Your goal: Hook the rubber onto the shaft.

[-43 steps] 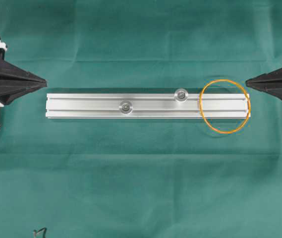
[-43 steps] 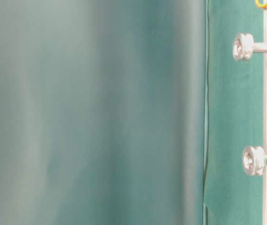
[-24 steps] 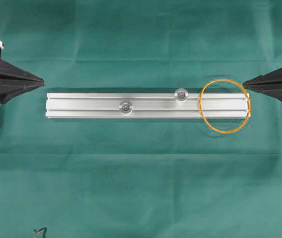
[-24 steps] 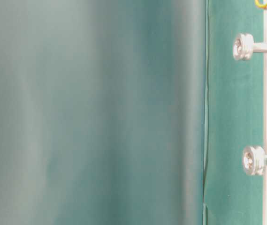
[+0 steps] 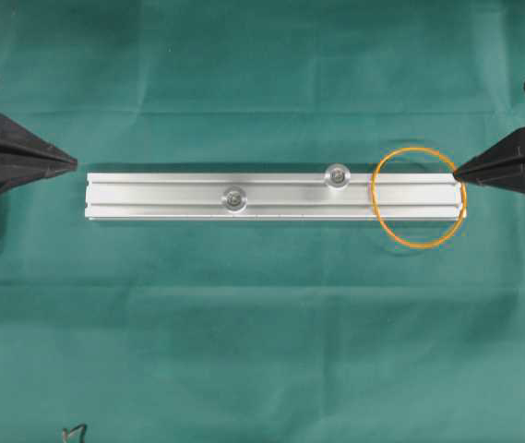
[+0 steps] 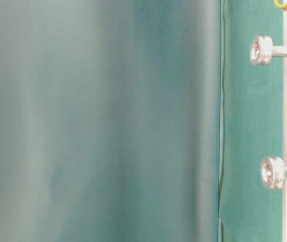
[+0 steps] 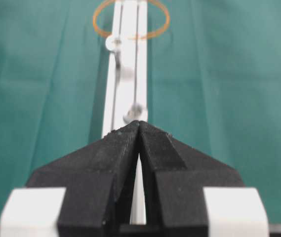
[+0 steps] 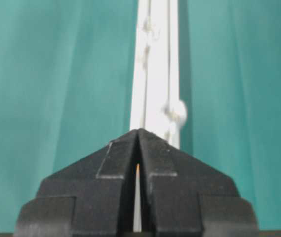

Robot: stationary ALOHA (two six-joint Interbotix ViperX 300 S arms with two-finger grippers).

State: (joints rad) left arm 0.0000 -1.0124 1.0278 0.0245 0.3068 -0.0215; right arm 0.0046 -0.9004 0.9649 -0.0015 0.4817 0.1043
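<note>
So the right gripper (image 5: 459, 170), jaws clenched empty like the left gripper (image 5: 71, 163), is still high above the unhooked orange rubber band (image 5: 419, 197).

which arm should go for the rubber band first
Probably the right. The right gripper, shut, has its tip well above the rubber band, which lies draped over the rail at its near end. The left gripper, also shut, sits past the opposite end.

Even bright light, blurred foregrounds
</note>
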